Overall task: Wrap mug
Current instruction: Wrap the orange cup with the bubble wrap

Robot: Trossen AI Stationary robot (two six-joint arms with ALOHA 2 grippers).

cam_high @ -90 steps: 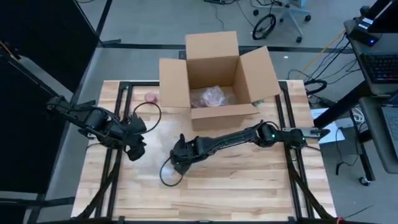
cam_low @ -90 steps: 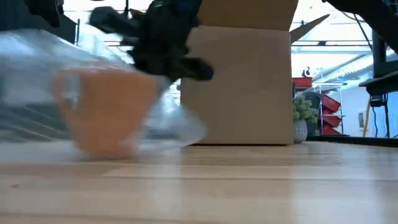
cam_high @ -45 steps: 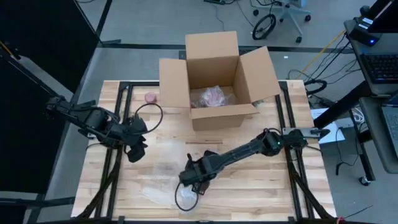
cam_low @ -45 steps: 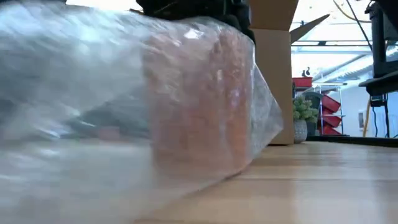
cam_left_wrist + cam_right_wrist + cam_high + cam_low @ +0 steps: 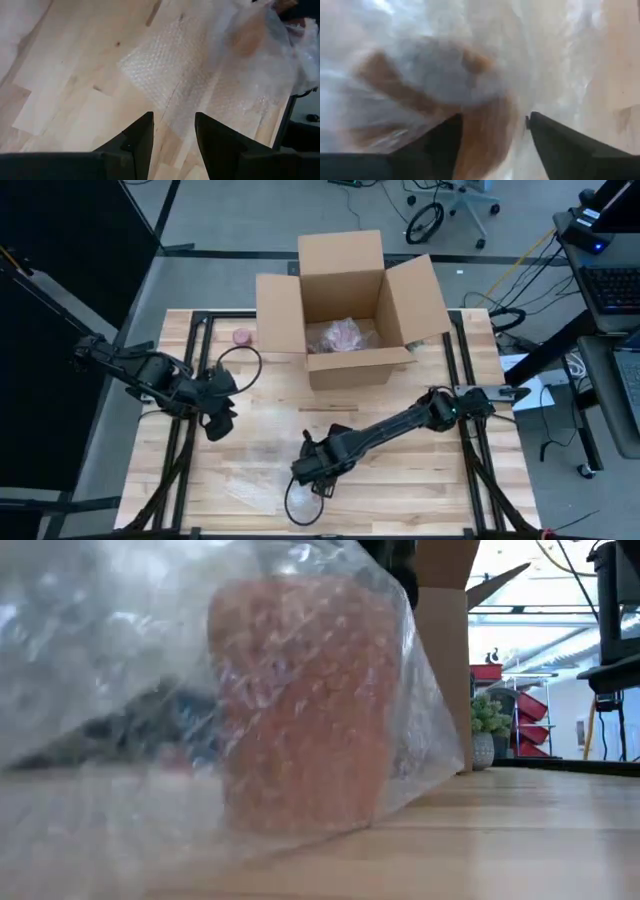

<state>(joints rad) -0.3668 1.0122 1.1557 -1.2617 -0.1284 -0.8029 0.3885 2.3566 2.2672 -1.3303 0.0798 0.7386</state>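
Mug [image 5: 300, 705] stands upright near the front edge of the table [image 5: 420, 480], a little left of centre, already inside a loose fold of bubble wrap [image 5: 110, 670]; going by size, the cardboard box [image 5: 345, 305] comes first, open at the far edge with a wrapped pinkish bundle [image 5: 340, 335] lying in it; next the sheet of wrap, spread flat across the boards to the left of the mug and lifted over it on the right; then the mug itself, orange-brown, seen through the bubbles in the low view; last a small pink disc [image 5: 242, 336] far left beside the box.

I judge the mug stiff, fairly heavy for its size and breakable, so it should be held by the body or rim, through the film, rather than by the handle; the wrap is light, limp and slick, likely to slide on the wood and spring open unless pinned.

The right gripper [image 5: 312, 472] is at the mug, its fingers [image 5: 555, 145] spread either side of the wrapped shape; whether they pinch it I cannot tell; the left gripper [image 5: 172, 135] hovers over the left part of the table, well apart from the mug, its fingers parted and holding nothing.

No brand, label or readable writing shows anywhere.
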